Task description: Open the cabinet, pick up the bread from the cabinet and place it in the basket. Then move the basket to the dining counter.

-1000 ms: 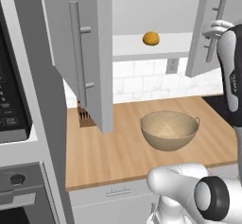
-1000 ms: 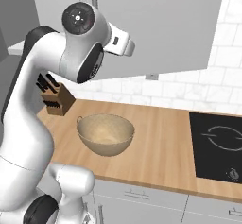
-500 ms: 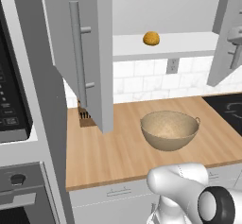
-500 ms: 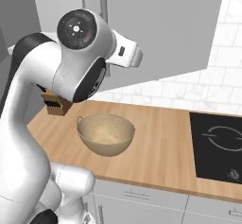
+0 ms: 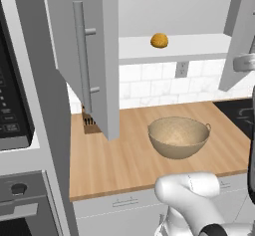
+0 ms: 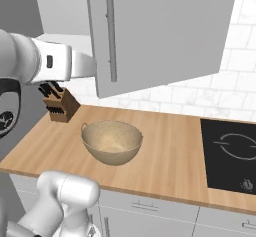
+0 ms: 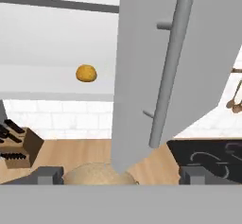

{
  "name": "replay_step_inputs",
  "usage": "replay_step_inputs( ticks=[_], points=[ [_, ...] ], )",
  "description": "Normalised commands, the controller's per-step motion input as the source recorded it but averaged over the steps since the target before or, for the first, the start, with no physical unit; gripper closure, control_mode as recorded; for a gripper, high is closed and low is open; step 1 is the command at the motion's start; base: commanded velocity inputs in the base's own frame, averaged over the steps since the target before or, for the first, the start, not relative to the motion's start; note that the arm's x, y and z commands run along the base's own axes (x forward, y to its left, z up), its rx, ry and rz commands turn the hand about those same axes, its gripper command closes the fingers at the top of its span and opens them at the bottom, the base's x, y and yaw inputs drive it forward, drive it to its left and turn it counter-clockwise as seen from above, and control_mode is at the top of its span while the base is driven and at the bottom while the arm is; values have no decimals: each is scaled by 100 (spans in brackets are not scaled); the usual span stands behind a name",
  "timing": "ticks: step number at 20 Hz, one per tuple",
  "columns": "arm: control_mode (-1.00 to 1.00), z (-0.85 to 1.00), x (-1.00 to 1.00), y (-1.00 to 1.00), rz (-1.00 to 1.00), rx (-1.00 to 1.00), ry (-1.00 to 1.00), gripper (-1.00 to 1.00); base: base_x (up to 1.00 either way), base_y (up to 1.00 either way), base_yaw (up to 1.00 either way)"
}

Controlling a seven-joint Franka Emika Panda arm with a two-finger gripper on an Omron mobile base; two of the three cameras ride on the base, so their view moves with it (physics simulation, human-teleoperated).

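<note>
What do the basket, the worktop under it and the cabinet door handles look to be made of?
Basket: looks like woven fibre, matte tan, with a fine speckled weave texture. Worktop: light wood, plank grain lines, low sheen. Cabinet door handles: probably brushed metal, plain silver-grey round bars, though a rendered look could equally be painted plastic.

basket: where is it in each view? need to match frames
Left base view: basket right of centre, on the wooden worktop.
Right base view: left of centre, same worktop.
Hand view: bottom edge, left of centre, just its top.
Shared landmark: knife block, left of the basket in all three.
</note>
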Motion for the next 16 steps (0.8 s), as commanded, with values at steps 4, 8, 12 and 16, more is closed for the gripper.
replay_step_inputs(
  ticks=[4,8,12,16],
  points=[
    [-100,1,19,100,-7,-52,4,-100,0,0,0],
    [-100,0,97,97,-9,-39,19,-100,0,0,0],
    [-100,-1,100,32,-15,-23,27,-100,0,0,0],
    [-100,-8,100,-12,-20,-15,26,-100,0,0,0]
  ],
)
